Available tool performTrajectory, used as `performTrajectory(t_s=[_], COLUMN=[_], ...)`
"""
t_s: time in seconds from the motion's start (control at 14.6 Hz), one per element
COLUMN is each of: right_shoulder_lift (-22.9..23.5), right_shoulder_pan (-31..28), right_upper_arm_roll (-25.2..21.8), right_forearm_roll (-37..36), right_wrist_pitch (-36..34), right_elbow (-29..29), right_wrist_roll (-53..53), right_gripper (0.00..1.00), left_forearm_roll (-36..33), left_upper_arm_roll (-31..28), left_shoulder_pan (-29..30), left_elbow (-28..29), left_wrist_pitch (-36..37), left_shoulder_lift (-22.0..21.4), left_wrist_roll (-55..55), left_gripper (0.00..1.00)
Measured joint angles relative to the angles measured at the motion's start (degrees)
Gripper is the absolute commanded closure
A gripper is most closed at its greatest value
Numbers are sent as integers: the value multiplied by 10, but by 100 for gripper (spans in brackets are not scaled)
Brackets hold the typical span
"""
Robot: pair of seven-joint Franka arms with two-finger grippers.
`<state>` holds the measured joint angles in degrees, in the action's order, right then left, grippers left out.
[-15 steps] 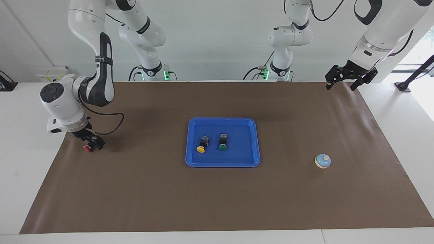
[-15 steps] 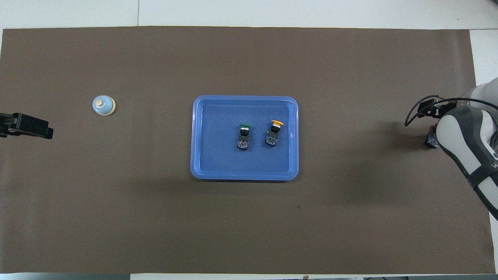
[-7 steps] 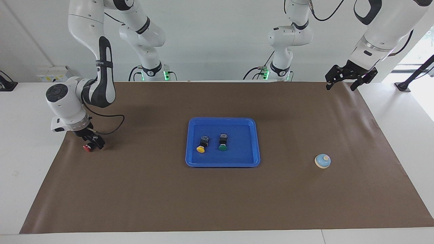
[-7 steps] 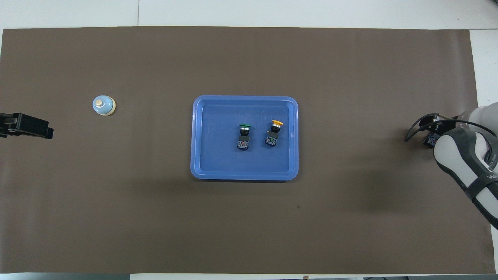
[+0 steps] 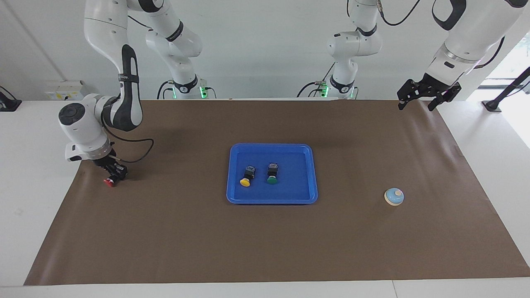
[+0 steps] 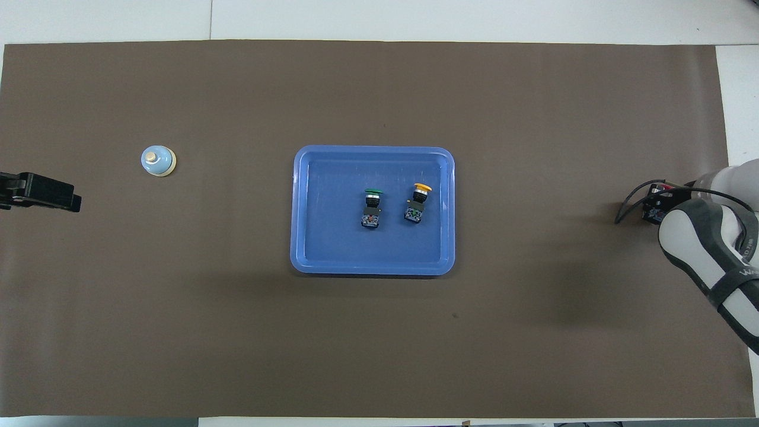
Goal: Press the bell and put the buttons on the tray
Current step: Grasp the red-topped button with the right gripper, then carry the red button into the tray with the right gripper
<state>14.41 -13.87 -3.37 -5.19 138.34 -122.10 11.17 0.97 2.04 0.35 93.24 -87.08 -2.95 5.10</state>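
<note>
The blue tray [image 5: 296, 182] [image 6: 332, 231] lies mid-mat with the yellow button [image 5: 246, 177] [image 6: 417, 203] and the green button [image 5: 272, 174] [image 6: 371, 208] lying in it. The red button [image 5: 109, 182] lies on the mat at the right arm's end, and my right gripper [image 5: 112, 177] is down at the mat and shut on it. From overhead, the arm hides most of that grip; the button's dark body [image 6: 654, 212] and some of its red cap show. The bell [image 5: 393, 196] [image 6: 158, 161] stands on the mat toward the left arm's end. My left gripper [image 5: 428, 98] [image 6: 41, 194] waits open, raised over the mat's edge.
A brown mat [image 5: 265, 240] covers the table, with white tabletop around it. A black cable [image 5: 136, 150] loops from the right wrist over the mat beside the gripper.
My right gripper has closed on the red button, and its wrist shifted slightly toward the tray. The left arm, the bell and the tray's buttons have not moved.
</note>
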Motion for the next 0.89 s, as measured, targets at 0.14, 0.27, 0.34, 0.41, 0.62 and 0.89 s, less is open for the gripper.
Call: performTrajectory(t_s=[0.14,0.27,0.34,0.41,0.62,0.89], right_shoulder_lift=[-2,-7,-9,-10,-9,15], right_shoulder_pan=[1,12,25,43,110,221], right_upper_arm_roll=[3,8,9,9,12,14], right_forearm_roll=[0,0,0,0,12,37], right_wrist_pitch=[-4,-47,-83,-125,-225,-294], right_elbow=[2,29,56,89,185,266], right_wrist_roll=[-16,-18,-18,-16,19,109], right_gripper=[100,100,100,100,100,100], left_forearm_roll=[0,0,0,0,0,0], left_upper_arm_roll=[0,0,0,0,0,0], left_shoulder_pan=[0,0,0,0,0,0], left_elbow=[0,0,0,0,0,0], left_wrist_pitch=[0,0,0,0,0,0], left_shoulder_lift=[0,0,0,0,0,0], left_wrist_roll=[0,0,0,0,0,0], left_gripper=[0,0,0,0,0,0])
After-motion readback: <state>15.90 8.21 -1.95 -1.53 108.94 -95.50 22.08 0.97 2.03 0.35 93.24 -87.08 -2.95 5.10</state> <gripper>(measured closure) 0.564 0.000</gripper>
